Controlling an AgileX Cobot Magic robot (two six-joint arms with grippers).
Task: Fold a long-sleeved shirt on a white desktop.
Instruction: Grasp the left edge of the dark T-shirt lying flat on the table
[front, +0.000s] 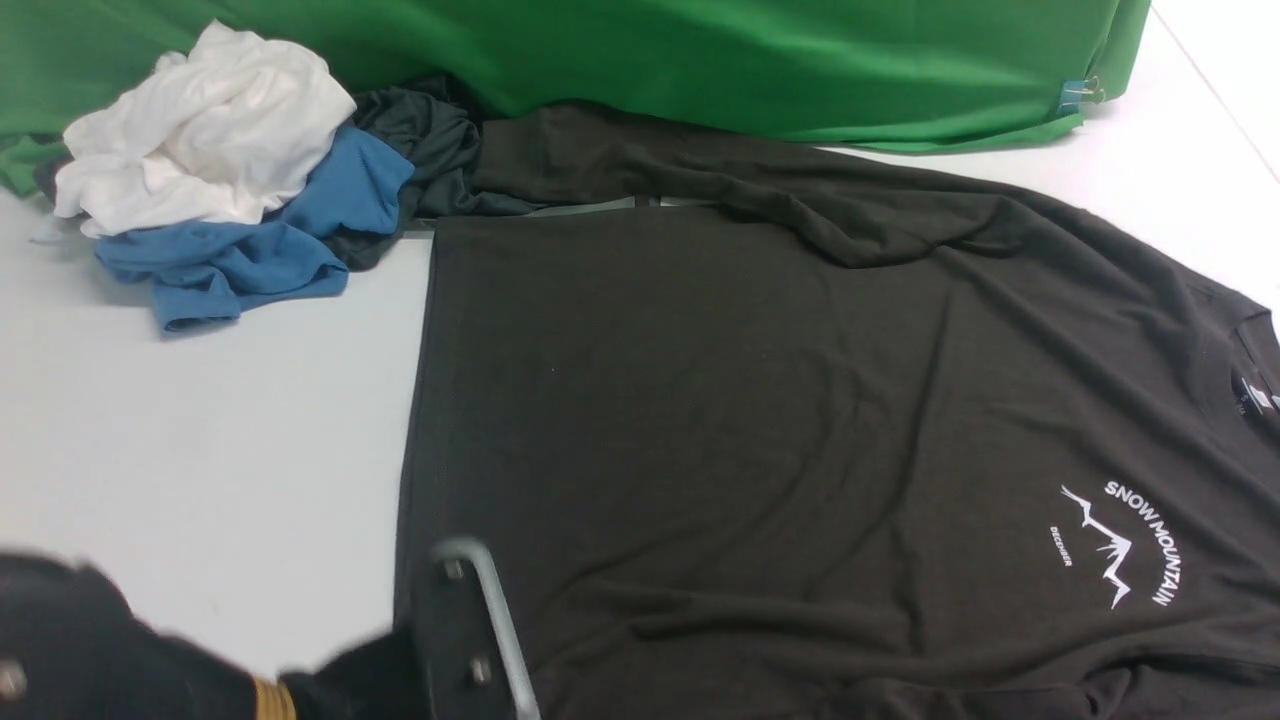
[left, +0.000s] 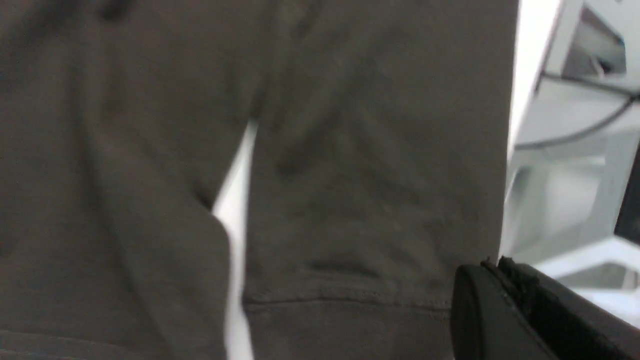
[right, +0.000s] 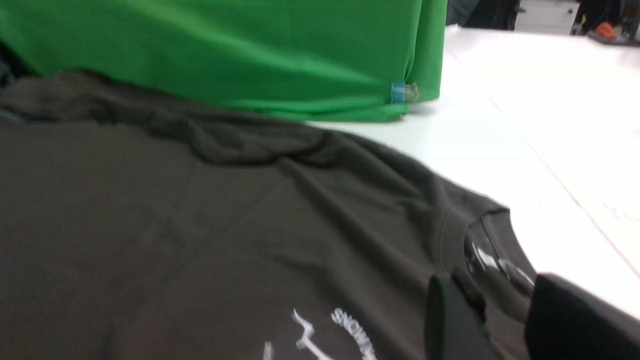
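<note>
Charcoal cotton, one item: the long-sleeved shirt (front: 750, 420) lies spread flat and logo-up across the middle of the table (front: 200, 420). Its collar (front: 1255, 370) points to the right edge and its hem to the left.

- Far sleeve (front: 700, 170): I see it rumpled along the far side of the body, its end reaching toward the far left corner.
- Near sleeve: outside my front view. The cuff-like hem in the left wrist view may belong to it.
- Left gripper (left: 500, 264): at the near edge by the hem corner, jaws pressed together above the edge of that hemmed cloth. I cannot tell whether any fabric is pinched.
- Right gripper (right: 492, 287): raised beside the collar, jaws a narrow gap apart, with nothing clamped that I can make out.
- Other stock, far left corner: a white garment (front: 200, 130), a blue garment (front: 300, 230) and a dark grey garment (front: 430, 140), heaped against the green backdrop (front: 700, 60).

Progress, as I judge it: laying out is done and the body carries no fold. Sleeve tucks and the body folds all remain, so the task is at an early stage.
</note>
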